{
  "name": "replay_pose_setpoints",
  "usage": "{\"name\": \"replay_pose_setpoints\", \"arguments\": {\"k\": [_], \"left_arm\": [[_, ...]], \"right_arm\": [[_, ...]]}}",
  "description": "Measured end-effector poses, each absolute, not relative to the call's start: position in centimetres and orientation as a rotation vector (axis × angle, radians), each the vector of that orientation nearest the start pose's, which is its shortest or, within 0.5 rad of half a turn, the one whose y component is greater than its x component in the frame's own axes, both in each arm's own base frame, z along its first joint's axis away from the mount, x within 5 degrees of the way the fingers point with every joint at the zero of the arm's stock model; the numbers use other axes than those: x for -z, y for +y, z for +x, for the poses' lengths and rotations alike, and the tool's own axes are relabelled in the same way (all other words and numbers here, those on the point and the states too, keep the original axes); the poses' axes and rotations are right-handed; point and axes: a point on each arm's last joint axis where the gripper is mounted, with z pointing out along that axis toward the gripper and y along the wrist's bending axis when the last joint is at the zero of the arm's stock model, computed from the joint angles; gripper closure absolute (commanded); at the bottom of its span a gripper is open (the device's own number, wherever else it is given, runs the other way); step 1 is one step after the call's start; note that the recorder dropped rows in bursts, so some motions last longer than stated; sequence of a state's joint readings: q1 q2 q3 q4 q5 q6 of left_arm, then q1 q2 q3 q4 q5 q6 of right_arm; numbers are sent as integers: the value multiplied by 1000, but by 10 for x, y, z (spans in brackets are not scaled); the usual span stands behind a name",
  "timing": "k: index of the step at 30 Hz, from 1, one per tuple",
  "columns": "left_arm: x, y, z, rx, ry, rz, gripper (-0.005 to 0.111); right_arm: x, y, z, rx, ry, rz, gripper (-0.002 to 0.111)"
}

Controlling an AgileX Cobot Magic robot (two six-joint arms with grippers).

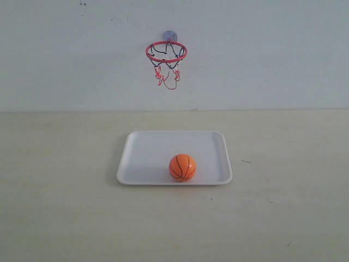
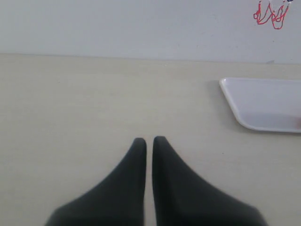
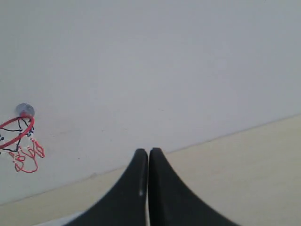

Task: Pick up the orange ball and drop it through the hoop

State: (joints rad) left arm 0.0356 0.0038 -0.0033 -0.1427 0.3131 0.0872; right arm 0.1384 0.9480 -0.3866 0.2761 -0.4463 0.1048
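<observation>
Exterior view: small orange black-seamed ball (image 1: 182, 167) sits near-right in the flat white tray (image 1: 142, 147) on the table (image 1: 54, 191), red-ringed netted hoop (image 1: 166, 53) above and behind; left hand (image 2: 149, 140) and right hand (image 3: 148, 151) both closed, empty, right likely nearer.

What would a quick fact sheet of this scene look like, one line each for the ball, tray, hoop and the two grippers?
orange ball: resting in the white tray, near the edge closest to the exterior camera, untouched
white tray: flat on the table, holds only the ball
hoop: fixed to the wall above and behind the tray, net hanging, nothing in it
left gripper: shut, holding nothing, over bare table beside the tray
right gripper: shut, holding nothing, pointing toward the wall
</observation>
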Motion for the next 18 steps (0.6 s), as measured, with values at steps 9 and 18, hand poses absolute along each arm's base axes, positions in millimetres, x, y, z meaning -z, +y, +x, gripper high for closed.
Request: {"name": "replay_pose_setpoints", "arguments": {"k": [9,18], "left_arm": [[-186,-2,54,49,1794,-44,103],[-186,-2,54,49,1794,-44,103]], "right_arm": [[-245,51,236,-342,1853,-194,109],[-248,83,285,-588,2088,-483,109]]}}
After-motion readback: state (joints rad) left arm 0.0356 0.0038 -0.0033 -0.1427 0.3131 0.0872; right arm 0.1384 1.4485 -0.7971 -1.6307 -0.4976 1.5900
